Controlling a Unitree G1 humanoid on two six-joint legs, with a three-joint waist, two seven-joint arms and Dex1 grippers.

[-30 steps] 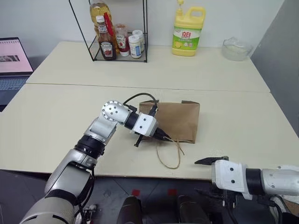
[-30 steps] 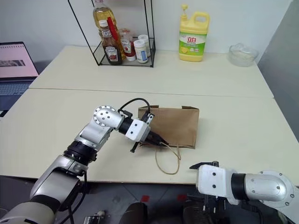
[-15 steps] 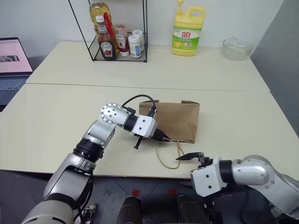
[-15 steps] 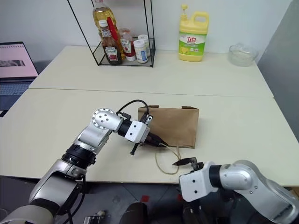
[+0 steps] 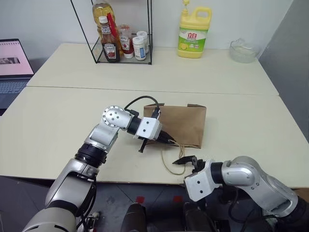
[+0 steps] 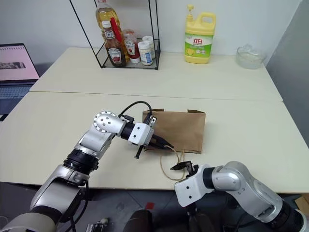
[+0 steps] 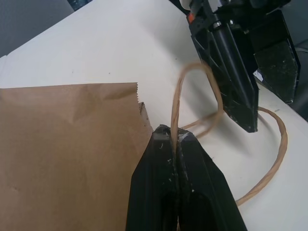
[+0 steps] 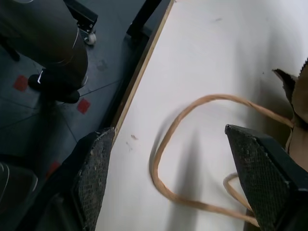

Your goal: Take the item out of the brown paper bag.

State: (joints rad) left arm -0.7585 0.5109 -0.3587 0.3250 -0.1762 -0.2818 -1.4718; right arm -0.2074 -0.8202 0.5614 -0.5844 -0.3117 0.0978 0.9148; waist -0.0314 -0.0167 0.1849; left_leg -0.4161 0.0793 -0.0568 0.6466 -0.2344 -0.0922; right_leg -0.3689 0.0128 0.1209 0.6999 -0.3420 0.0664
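Where pinched: left gripper (image 7: 175, 139), handle (image 7: 179, 98)

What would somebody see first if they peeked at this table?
Probably the flat brown paper bag lying in the middle of the near table, with the left hand shut on one of its thin loop handles. The right hand hangs wide open at the table's front edge, above the other handle. Far back stands a bright yellow detergent jug, beside a wire rack of bottles.
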